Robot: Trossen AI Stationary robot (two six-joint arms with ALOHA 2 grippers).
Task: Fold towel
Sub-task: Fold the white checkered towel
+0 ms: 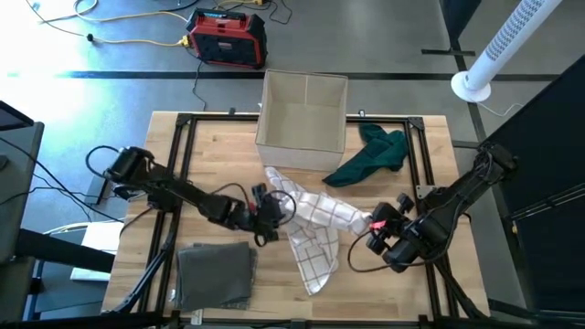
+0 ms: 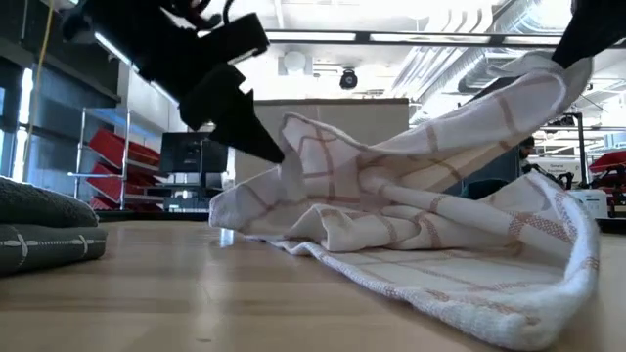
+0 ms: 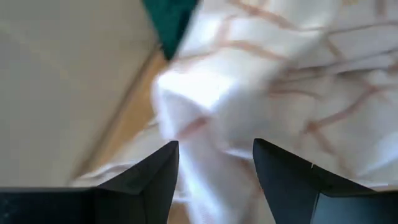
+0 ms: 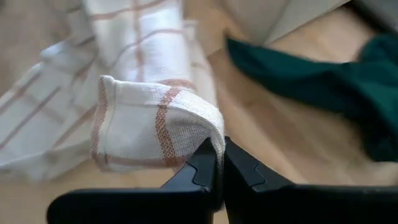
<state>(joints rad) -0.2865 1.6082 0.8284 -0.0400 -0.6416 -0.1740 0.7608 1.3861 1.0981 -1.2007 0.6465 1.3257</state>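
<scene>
A white towel (image 1: pixel 315 224) with thin red checks lies crumpled mid-table, its near end (image 1: pixel 315 274) flat on the wood. My right gripper (image 4: pixel 221 155) is shut on its right end, which is raised off the table (image 2: pixel 548 83). My left gripper (image 3: pixel 214 168) stands open at the towel's bunched left end (image 1: pixel 279 196), slanting down, with cloth showing between its fingers (image 2: pixel 245 122). My right gripper pinches a hemmed corner fold of the towel (image 4: pixel 208 134) at the tips of its two fingers, coming slanting down from the table's right side. That end is lifted; the cloth runs down slack from it to the table. My left gripper may touch the towel; I cannot tell.
A cardboard box (image 1: pixel 303 110) stands at the far middle with a dark green cloth (image 1: pixel 373 153) to its right. A folded grey towel (image 1: pixel 217 274) lies at the near left. Black frame rails (image 1: pixel 183 164) run along the table's sides.
</scene>
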